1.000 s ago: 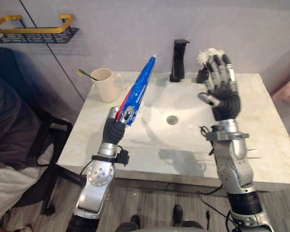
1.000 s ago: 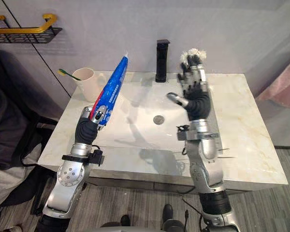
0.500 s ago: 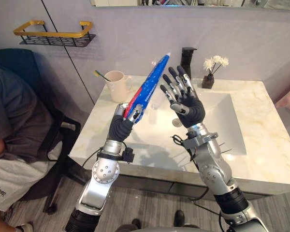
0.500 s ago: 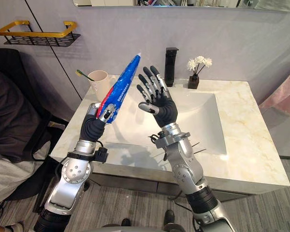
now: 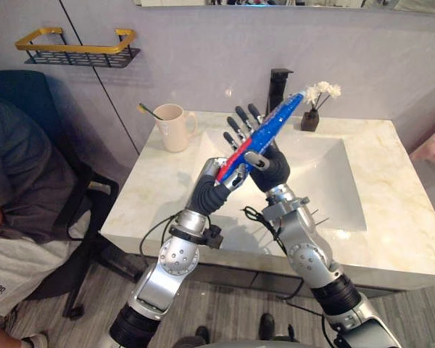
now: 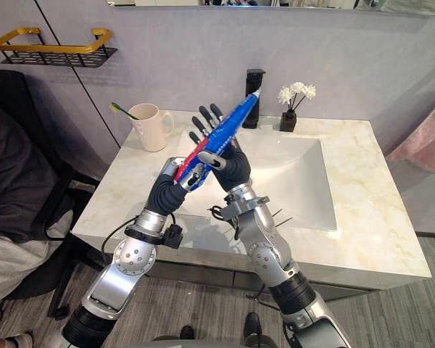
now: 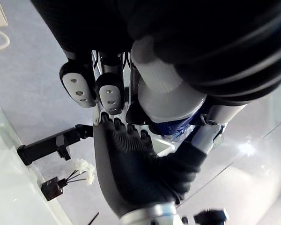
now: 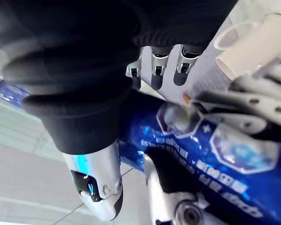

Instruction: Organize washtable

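Marble washtable [image 5: 399, 217] lies beneath both hands. The left hand [image 5: 219, 181] has its fingers curled round the lower end of the blue toothpaste tube [image 5: 274, 127]. The tube slants up across the palm of the right hand [image 5: 270, 165], whose fingers stand straight and spread behind it. Beyond, a mug [image 5: 172, 127] stands left of the sink [image 5: 333, 181].

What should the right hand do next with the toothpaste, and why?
Probably curl the right hand round the toothpaste tube. Its fingers are straight, spread behind the tube's middle above the sink, while the left hand grips the tube's lower end. That looks like a handover, so the right hand needs its own hold before the left lets go.
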Robot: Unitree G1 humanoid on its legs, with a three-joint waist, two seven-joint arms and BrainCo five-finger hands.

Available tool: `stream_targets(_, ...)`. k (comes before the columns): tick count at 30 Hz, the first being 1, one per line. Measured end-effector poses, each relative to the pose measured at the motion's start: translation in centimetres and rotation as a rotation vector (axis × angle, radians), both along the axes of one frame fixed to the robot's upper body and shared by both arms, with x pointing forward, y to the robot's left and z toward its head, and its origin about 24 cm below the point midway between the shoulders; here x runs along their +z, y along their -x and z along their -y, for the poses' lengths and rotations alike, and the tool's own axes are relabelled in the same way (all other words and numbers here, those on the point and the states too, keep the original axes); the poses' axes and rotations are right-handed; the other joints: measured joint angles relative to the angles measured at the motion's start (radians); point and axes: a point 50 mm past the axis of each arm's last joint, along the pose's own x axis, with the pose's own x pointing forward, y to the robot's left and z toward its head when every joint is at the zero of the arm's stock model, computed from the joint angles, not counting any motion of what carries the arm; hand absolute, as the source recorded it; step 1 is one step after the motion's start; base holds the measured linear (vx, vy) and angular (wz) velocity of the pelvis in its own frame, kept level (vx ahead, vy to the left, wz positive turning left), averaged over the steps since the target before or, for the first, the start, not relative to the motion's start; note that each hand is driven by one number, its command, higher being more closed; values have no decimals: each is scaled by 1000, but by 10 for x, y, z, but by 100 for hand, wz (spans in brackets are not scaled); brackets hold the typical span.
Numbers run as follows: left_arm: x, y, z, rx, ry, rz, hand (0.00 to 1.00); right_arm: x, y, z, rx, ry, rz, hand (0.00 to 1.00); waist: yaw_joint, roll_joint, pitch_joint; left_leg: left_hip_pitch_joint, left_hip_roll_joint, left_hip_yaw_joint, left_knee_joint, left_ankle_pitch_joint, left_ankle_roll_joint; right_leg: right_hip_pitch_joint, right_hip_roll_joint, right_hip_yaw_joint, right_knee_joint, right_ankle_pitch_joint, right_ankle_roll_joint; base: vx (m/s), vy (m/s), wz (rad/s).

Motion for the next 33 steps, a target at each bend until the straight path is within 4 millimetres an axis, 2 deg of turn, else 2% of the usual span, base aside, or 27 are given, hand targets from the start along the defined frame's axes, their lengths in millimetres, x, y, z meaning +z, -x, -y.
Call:
stream_targets(7, -5, -3, 5, -7, 1, -25, 100, -2, -2, 1, -3, -24, -31, 100, -2, -12, -10, 1, 0, 0, 0, 0, 0, 0, 0, 2, 0, 1, 0, 0, 0, 0)
stream_targets(16, -14, -3, 5, 0, 17, -62, 100, -2, -1, -1, 7, -26, -31, 100, 0, -13, -11, 6, 0, 0, -2, 0, 0, 1, 1, 9, 0, 1, 1, 0, 0, -1)
stream_targets(17, -16, -1, 5, 3, 27, -74, 0, -2, -1, -3, 16, -28, -32, 100, -2, -13, -11, 7, 0, 1, -3, 0, 0, 1, 2, 12, 0, 1, 1, 0, 0, -6)
stream_targets(23, -32, 7, -2, 23, 77, -160, 0, -2, 0, -5, 33, -20, -21, 100, -1, -13, -11, 9, 1, 1, -4, 0, 0, 2, 2, 13, 0, 1, 1, 0, 0, -1)
stream_targets(29, -49, 14, -13, 73, 97, -245, 0, 5, -4, 5, -32, -56, 3, 100, 1, -16, -13, 11, 1, 1, -10, 5, 0, 3, 2, 11, 0, 1, 1, 0, 0, 1)
stream_targets(33, -62, 13, -48, 238, 118, -299, 0, 26, -4, 34, -146, -138, 93, 100, 0, -17, -13, 14, 1, 2, -28, 17, -1, 3, 1, 0, 0, 0, 1, -3, -2, 7)
